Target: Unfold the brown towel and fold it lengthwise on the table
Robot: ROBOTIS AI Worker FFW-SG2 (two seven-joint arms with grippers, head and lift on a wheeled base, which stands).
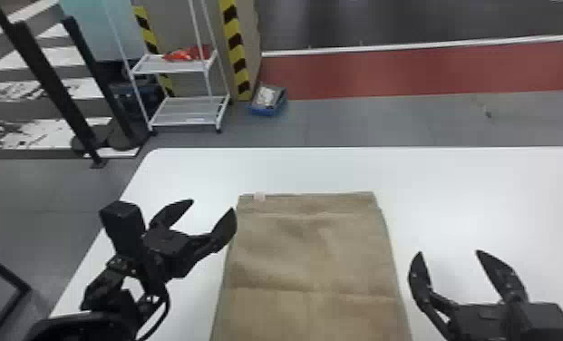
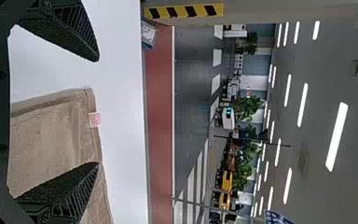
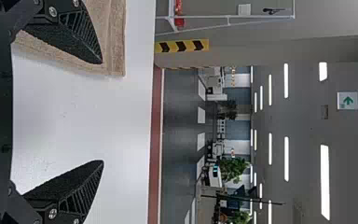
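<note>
Head view: brown towel lying flat on the white table, with layers visible at the far edge, a small pale tag near the far-left corner, and a crease running crosswise. To the left of the towel, left gripper with fingers spread wide, inner finger near the towel's left edge; contact impossible to tell. To the right of the towel, right gripper, likewise open. On the floor beyond the towel, blue bin holding whitish contents, too blurred to identify. Beyond the towel and farther left, white rack with two shelves visible, the upper bearing a red item.
</note>
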